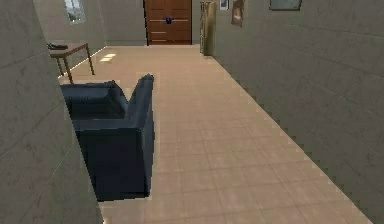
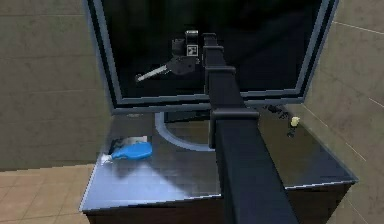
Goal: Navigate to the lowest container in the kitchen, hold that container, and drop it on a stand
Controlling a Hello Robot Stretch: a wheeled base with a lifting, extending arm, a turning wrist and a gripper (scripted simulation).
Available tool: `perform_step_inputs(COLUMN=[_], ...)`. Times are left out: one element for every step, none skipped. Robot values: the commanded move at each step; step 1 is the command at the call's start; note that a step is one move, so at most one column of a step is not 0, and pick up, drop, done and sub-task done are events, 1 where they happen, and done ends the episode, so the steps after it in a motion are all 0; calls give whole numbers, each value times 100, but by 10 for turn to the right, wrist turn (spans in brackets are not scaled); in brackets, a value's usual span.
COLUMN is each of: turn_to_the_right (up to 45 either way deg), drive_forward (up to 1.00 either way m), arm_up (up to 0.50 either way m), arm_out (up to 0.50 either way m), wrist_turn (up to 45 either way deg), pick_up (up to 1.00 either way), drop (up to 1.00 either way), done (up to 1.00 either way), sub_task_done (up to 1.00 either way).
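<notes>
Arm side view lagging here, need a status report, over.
Gripper seen against television, load cannot tell. Blue object lying on dark stand. Armchair close ahead.

Armchair (image 1: 115, 135) navy, floor (image 1: 250, 140) tan square tiles, door (image 1: 168, 22) red-brown wood. TV (image 2: 270, 50) screen black, frame grey-blue. TV stand (image 2: 170, 185) top dark glossy grey; small object (image 2: 135, 150) bright blue.

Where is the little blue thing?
In the arm side view, the blue thing lies at the left end of the dark stand, in front of the television and left of the arm.
</notes>
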Motion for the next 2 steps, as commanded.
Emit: perform_step_inputs(turn_to_the_right=[0,0], drive_forward=[0,0], arm_up=[0,0], arm_out=[-10,0], wrist_turn=[0,0], pick_up=[0,0], drop=[0,0], done=[0,100], sub_task_done=[0,0])
